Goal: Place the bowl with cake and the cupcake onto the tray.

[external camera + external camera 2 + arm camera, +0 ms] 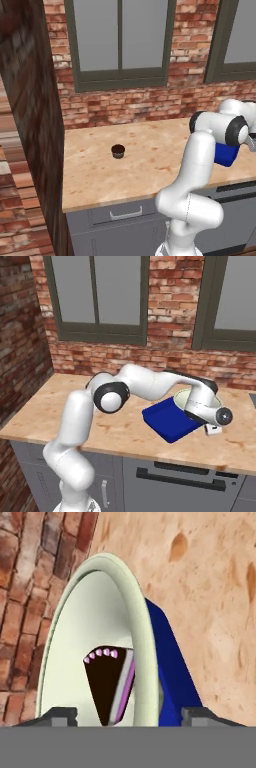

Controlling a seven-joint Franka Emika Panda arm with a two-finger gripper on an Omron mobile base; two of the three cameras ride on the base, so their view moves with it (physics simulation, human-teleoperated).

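Two dark fingertips [60,716] rise at the bottom of the hand view, set wide apart, with the bowl's rim between them; whether they are actually pinching that rim I cannot tell. In the right base view the gripper [212,428] hangs low at the tray's 3 o'clock side.

Just past the fingers sits the bowl with cake [80,627], pale greenish-white, its dark wedge with a pink side and small pink dots lying at about 6 o'clock inside. The bowl looks stiff, smooth and probably slippery, light but wide; the thin rim is the sensible place to grip, since the body is too broad for the jaws. Tilting it risks sliding the cake.

The tray [170,421] lies directly beside the bowl, at its 9 o'clock in the right base view, its blue edge touching or overlapping the bowl's near left side.

Farthest off, well apart on the counter [150,150], stands the cupcake [118,151], small, likely soft, best taken gently around its sides.
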